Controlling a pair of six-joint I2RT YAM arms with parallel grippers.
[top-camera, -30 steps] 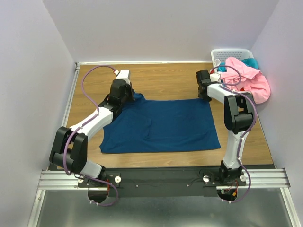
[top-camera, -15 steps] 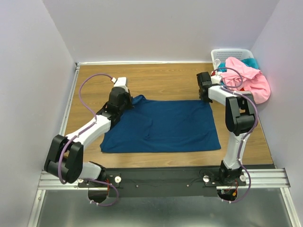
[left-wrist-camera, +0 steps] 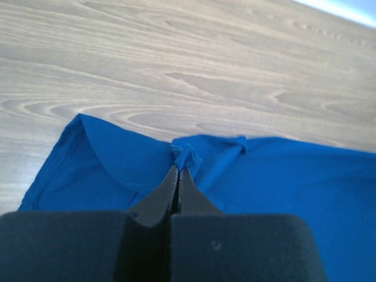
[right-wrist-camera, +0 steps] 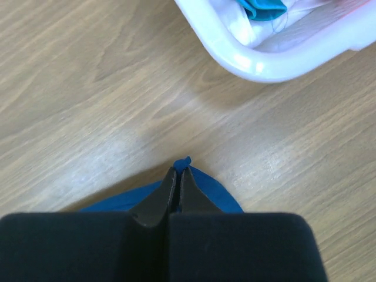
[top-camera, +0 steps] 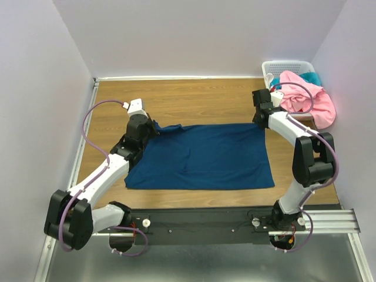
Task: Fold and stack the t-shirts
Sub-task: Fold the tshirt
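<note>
A dark navy-teal t-shirt (top-camera: 202,155) lies spread flat on the wooden table, no print showing. My left gripper (top-camera: 148,128) is shut on its far left corner, a pinched fold of blue cloth (left-wrist-camera: 185,156) between the fingertips. My right gripper (top-camera: 259,121) is shut on its far right corner, a small nub of cloth (right-wrist-camera: 183,163) sticking out past the tips. A pink t-shirt (top-camera: 308,97) drapes over the basket at the far right. A brighter teal t-shirt (top-camera: 312,77) lies inside the basket and also shows in the right wrist view (right-wrist-camera: 264,8).
A white slatted plastic basket (top-camera: 276,66) stands in the far right corner; its rim (right-wrist-camera: 258,61) lies just beyond the right gripper. Bare wooden table (top-camera: 194,100) lies beyond the shirt. Pale walls enclose the table on three sides.
The left gripper has moved left and nearer, pulling the shirt's far left corner with it. The right gripper has shifted right with its corner, stretching the far edge straight.
</note>
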